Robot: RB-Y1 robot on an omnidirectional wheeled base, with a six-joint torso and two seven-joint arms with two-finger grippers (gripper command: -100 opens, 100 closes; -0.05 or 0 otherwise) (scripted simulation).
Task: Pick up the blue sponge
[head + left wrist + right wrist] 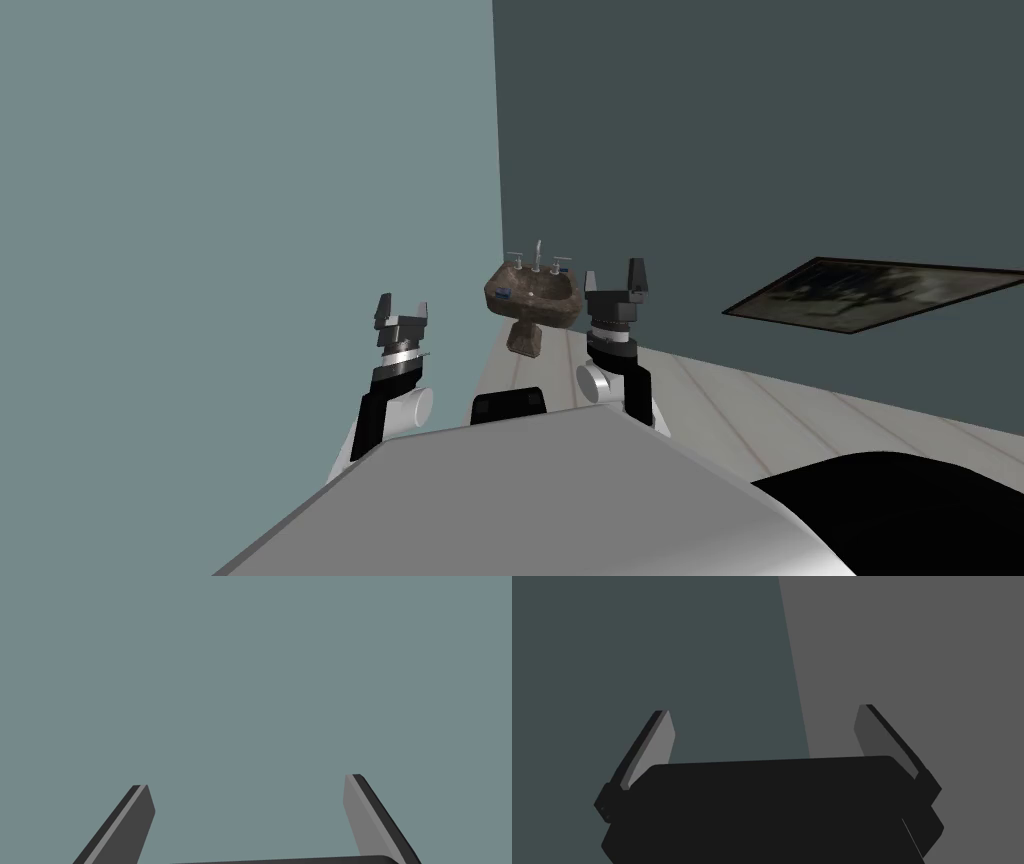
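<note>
The blue sponge (503,292) lies far off on the left rim of the sink (552,306), and with the left tool (402,306) and the right tool (614,275) both released, a hasty reach may push it into the basin.

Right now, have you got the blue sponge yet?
Not yet. Nothing looks done: the blue sponge lies on the rim of the brown sink, far ahead in the corner. In hand: my left gripper and right gripper are raised, open and empty. Left: roll closer, reach, pinch it and lift.
</note>
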